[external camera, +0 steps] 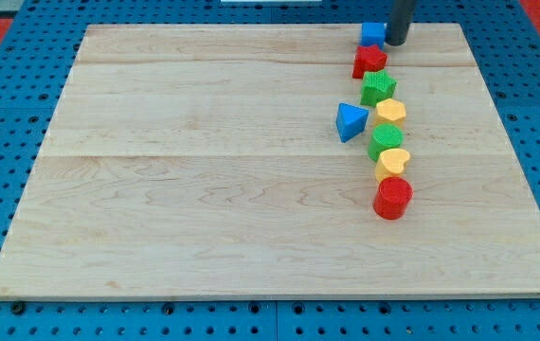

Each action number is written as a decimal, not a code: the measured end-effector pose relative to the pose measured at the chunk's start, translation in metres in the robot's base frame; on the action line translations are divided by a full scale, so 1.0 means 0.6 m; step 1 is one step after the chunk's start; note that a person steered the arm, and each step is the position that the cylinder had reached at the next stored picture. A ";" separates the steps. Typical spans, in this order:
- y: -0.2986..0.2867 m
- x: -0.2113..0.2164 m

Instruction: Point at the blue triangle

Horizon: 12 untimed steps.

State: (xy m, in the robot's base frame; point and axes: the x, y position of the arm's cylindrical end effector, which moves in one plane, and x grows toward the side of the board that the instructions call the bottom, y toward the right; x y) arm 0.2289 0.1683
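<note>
Wooden counter (pixel 204 189) on blue pegboard. My tip (pixel 396 42), no claw fitted, sits beside the blue cube (pixel 372 33). Blue triangle (pixel 351 122) looks light, rigid, easily nudged; point, don't push.

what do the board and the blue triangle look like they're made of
Board: looks like pale wood with a smooth matt finish; grain streaks and plank seams run across it.
Blue triangle: probably plastic, possibly painted; solid even colour, no grain, lighter and darker facets.
</note>
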 end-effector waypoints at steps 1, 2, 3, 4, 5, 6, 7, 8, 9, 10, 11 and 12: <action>-0.004 0.000; 0.149 -0.057; 0.173 -0.016; 0.244 0.179; 0.288 0.430; 0.245 0.619; 0.203 0.649; 0.185 0.649; 0.133 0.649; 0.021 0.650; -0.149 0.650; -0.266 0.635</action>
State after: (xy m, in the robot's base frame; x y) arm 0.6098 0.0087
